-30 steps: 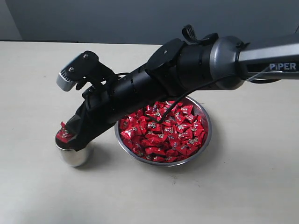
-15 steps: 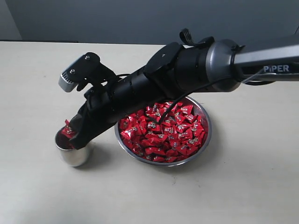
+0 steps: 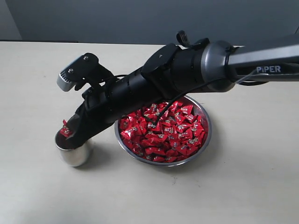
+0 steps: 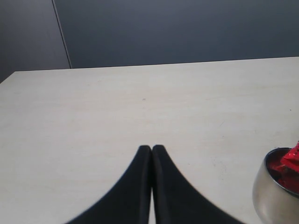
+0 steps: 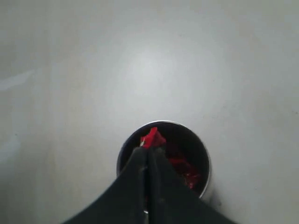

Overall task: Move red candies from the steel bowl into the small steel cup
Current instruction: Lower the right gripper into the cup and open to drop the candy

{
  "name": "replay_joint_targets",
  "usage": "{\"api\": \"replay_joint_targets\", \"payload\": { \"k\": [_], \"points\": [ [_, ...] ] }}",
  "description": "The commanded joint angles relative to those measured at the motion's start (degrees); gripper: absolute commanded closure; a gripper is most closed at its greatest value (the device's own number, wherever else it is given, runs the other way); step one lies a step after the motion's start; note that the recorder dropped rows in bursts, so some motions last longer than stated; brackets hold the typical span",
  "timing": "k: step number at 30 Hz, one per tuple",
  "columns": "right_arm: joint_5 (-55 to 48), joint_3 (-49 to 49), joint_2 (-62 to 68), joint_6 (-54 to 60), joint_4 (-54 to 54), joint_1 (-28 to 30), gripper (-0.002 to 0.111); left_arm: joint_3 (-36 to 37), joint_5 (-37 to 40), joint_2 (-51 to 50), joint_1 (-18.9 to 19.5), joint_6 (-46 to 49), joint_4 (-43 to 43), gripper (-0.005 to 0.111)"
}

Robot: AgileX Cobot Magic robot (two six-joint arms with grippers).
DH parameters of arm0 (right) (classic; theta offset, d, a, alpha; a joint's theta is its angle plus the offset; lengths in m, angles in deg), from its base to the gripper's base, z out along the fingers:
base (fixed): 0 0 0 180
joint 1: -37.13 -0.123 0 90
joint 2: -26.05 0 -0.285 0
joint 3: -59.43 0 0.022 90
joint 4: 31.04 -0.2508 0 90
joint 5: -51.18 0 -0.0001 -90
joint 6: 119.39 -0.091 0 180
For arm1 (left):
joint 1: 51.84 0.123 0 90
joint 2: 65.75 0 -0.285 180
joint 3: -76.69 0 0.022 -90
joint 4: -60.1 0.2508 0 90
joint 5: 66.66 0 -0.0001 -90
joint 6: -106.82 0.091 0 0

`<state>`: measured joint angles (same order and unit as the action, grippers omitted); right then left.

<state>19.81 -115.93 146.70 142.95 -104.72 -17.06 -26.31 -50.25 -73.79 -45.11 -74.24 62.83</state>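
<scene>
A shiny red-wrapped candy [image 5: 152, 138] is seemingly pinched by the closed right end effector [image 5: 148, 151] at the rim of the small polished steel cup [image 3: 74, 156]; the wide steel bowl [image 3: 207, 133] is set at three o'clock, rims apart.

Flat pale beige matte tabletop [image 3: 261, 186] fills most of every view, bare and lightly scuffed. Plain dark grey-blue wall [image 3: 140, 18] runs behind its far edge. Left wrist view shows a lighter grey wall panel [image 4: 28, 32] beside a vertical seam. Soft, even overhead light; faint sheen on tabletop.
</scene>
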Motion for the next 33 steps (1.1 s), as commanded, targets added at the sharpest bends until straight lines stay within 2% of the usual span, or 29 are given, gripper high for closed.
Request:
{"api": "replay_joint_targets", "payload": {
  "k": [1,18,20,24,25,33],
  "points": [
    [-2.4,-0.4,0.0,0.1,0.3,-0.1,0.109,0.2,-0.1,0.3,0.0,-0.1,-0.1,0.106],
    [-0.1,-0.4,0.0,-0.7,2.3,-0.1,0.108,0.2,-0.1,0.3,0.0,-0.1,-0.1,0.106],
    [0.2,-0.4,0.0,-2.9,4.1,-0.1,0.1,0.2,-0.1,0.3,0.0,-0.1,-0.1,0.106],
    [0.2,-0.4,0.0,-4.8,4.4,-0.1,0.07,0.2,-0.1,0.3,0.0,-0.1,-0.1,0.106],
    [0.5,-0.4,0.0,-4.9,4.4,-0.1,0.065,0.2,-0.1,0.3,0.0,-0.1,-0.1,0.106],
    [0.5,-0.4,0.0,-5.0,4.4,-0.1,0.069,0.2,-0.1,0.3,0.0,-0.1,-0.1,0.106]
  ]
}}
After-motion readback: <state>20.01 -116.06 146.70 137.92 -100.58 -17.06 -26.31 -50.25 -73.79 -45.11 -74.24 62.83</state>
